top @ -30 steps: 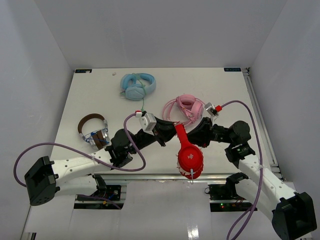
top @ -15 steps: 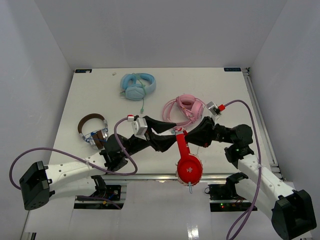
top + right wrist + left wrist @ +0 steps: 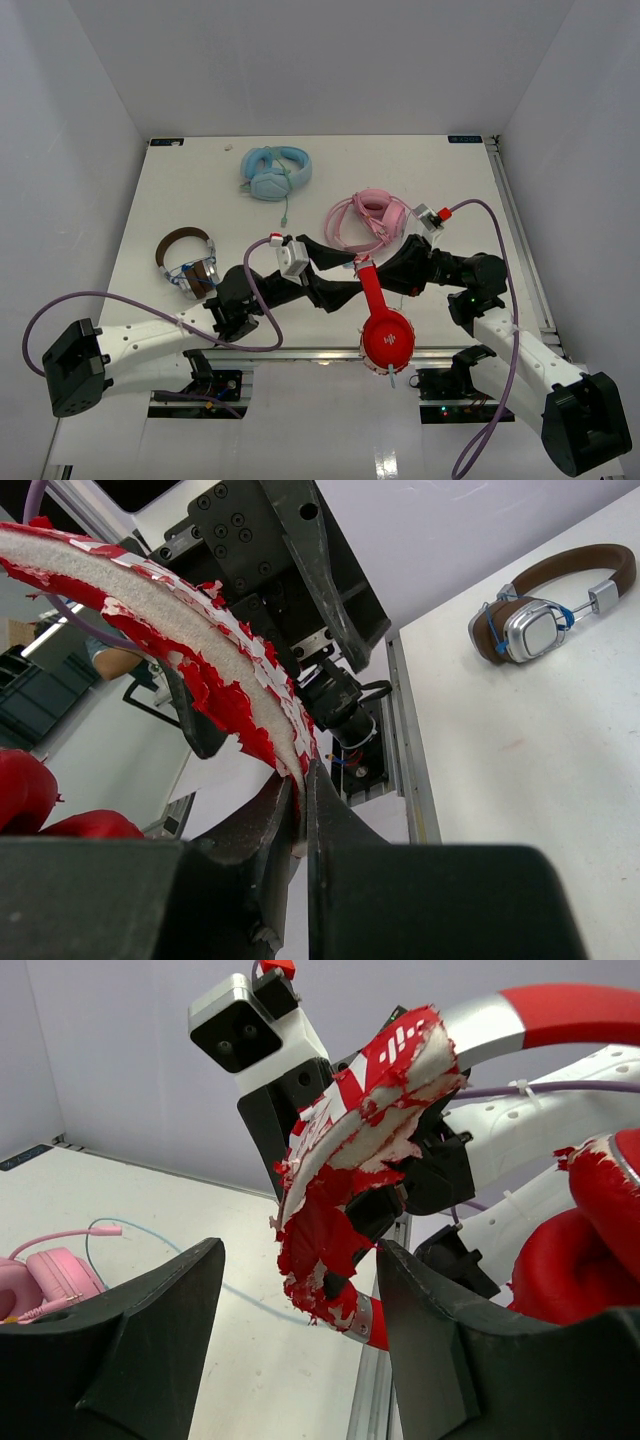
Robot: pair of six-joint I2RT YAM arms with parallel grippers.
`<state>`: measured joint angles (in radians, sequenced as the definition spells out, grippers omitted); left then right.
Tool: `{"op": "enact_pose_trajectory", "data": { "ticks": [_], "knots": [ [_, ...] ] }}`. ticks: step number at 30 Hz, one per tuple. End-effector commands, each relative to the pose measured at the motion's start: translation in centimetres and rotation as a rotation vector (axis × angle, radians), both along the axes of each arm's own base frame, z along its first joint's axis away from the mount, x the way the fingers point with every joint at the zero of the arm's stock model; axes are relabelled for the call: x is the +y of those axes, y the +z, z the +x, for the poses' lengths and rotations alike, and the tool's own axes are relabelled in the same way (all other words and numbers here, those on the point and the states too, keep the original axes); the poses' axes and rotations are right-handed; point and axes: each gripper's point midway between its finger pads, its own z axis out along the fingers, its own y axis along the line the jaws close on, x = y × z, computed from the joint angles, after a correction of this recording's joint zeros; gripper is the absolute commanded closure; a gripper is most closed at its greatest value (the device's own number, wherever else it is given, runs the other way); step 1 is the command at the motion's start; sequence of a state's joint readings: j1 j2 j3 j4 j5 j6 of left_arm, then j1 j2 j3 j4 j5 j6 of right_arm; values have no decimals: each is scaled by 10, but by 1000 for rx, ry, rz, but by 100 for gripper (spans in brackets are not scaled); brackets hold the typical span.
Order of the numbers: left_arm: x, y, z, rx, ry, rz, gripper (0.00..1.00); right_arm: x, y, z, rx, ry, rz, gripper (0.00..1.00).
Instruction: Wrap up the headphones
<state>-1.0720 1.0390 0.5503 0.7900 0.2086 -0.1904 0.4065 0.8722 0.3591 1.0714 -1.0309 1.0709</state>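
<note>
The red headphones (image 3: 386, 325) hang in the air over the table's near edge, headband up and one round earcup low. My right gripper (image 3: 374, 270) is shut on the headband's worn, flaking padding (image 3: 215, 645), pinched between its fingertips (image 3: 300, 780). My left gripper (image 3: 352, 277) stands open just left of the headband. In the left wrist view its two dark fingers (image 3: 150, 1340) flank the ragged red padding (image 3: 345, 1180) without touching it. The second earcup (image 3: 590, 1230) shows at the right of that view.
Light-blue headphones (image 3: 275, 172) lie at the back of the table, pink headphones (image 3: 368, 220) right of centre behind the grippers, and brown-and-silver headphones (image 3: 188, 262) at the left. The metal rail (image 3: 300, 352) marks the table's near edge.
My left gripper has opened and let go of the headband. The headphones have swung slightly right and lower, still held by the right gripper.
</note>
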Motion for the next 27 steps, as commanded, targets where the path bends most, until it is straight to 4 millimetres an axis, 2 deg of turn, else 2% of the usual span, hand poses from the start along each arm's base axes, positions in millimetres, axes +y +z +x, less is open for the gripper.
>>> {"op": "enact_pose_trajectory", "data": {
  "ticks": [1, 14, 21, 25, 27],
  "knots": [
    [-7, 16, -8, -65, -50, -9, 28, -2, 10, -5, -1, 12, 26, 92],
    [-20, 33, -20, -102, -145, -46, 34, -3, 5, -8, 13, 16, 20, 92],
    [-21, 22, -19, -86, -148, -36, 39, -3, 8, -8, 5, 10, 26, 92],
    [-21, 22, -19, -92, -143, -53, 62, -3, 5, -7, 14, 11, 23, 92],
    [-19, 27, -22, -107, -154, -76, 71, -2, 4, -8, 15, 16, 22, 92]
  ]
}}
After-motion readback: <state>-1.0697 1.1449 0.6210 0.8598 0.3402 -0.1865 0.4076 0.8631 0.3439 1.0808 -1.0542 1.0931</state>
